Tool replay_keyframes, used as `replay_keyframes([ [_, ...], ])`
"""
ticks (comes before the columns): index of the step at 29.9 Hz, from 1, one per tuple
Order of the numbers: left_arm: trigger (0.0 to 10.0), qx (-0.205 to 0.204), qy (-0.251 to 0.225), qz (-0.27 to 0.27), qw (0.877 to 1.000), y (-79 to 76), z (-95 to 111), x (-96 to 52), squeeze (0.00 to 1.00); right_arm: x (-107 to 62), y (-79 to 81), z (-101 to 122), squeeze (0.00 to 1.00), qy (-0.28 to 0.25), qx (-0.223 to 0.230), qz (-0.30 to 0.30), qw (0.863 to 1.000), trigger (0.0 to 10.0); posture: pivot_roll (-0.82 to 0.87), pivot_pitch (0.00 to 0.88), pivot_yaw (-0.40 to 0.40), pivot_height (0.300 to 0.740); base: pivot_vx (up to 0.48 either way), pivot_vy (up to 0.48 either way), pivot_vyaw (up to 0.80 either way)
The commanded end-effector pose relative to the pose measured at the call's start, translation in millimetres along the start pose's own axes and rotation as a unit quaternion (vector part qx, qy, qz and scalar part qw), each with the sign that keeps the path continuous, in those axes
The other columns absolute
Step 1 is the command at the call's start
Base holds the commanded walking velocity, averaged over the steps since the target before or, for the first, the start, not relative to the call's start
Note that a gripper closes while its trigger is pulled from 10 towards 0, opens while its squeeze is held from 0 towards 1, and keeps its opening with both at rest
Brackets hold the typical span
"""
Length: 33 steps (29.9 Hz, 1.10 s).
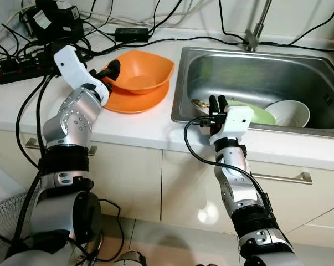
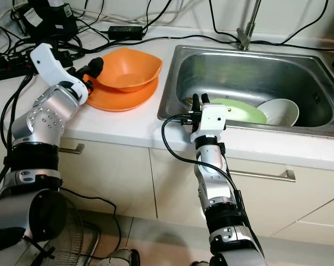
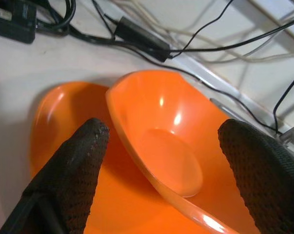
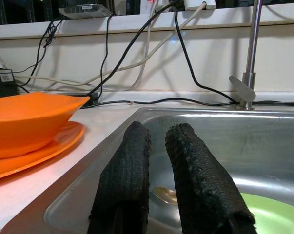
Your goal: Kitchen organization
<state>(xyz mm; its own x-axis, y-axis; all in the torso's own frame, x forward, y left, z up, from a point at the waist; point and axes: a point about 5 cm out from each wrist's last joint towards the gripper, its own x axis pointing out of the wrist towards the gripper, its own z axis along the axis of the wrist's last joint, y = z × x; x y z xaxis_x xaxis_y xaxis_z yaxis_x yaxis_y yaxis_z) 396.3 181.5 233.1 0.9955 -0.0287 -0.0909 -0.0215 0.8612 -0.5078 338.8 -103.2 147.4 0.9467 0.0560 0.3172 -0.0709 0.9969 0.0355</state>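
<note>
While the left gripper (image 3: 161,161) straddles the orange bowl's (image 1: 142,72) rim, fingers spread wide, the right gripper (image 1: 217,104) hangs nearly closed, empty, over the sink's (image 1: 180,83) edge.

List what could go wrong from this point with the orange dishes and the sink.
1. The left tool is open around the rim of the orange bowl, which sits tilted on the orange plate; a grip there may tip or slide it.
2. Cables lie right behind the dishes and could snag.
3. The right tool at the sink edge might knock the green plate.
</note>
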Motion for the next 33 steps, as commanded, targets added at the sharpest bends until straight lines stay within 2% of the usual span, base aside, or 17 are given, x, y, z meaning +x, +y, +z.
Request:
replay_keyframes([
  [1,10.0,-0.006,0.006,0.007,1.000,-2.6,3.8,2.1,0.00,1.6,-1.7,3.8,0.00,-0.005,-0.006,-0.003,1.000,10.0,0.11,0.042,0.052,0.740,0.000,0.000,0.00],
  [7,10.0,-0.012,0.024,0.012,1.000,-8.2,1.0,6.5,0.00,0.3,-3.8,2.0,0.00,0.000,-0.008,-0.008,1.000,10.0,0.11,0.042,0.055,0.740,0.000,0.000,0.00],
  [13,10.0,-0.044,0.070,-0.003,0.997,-28.3,-12.8,13.3,0.00,-0.9,-3.9,0.4,0.00,0.006,-0.009,-0.010,1.000,10.0,0.11,0.039,0.058,0.740,0.000,0.000,0.00],
  [19,10.0,-0.038,0.098,-0.004,0.994,-41.3,-26.9,16.2,0.00,-0.6,-4.4,1.1,0.00,0.006,-0.011,-0.011,1.000,10.0,0.10,0.040,0.064,0.740,0.000,0.000,0.00],
  [28,10.0,-0.049,0.114,0.009,0.992,-40.3,-33.9,17.7,0.00,-2.2,-4.4,-0.9,0.00,0.013,-0.011,-0.012,1.000,10.0,0.11,0.043,0.066,0.740,0.000,0.000,0.00],
  [33,10.0,-0.062,0.105,0.024,0.992,-36.9,-34.2,19.5,0.00,-2.3,-2.7,-0.8,0.00,0.013,-0.010,-0.009,1.000,10.0,0.10,0.044,0.068,0.740,0.000,0.000,0.00],
])
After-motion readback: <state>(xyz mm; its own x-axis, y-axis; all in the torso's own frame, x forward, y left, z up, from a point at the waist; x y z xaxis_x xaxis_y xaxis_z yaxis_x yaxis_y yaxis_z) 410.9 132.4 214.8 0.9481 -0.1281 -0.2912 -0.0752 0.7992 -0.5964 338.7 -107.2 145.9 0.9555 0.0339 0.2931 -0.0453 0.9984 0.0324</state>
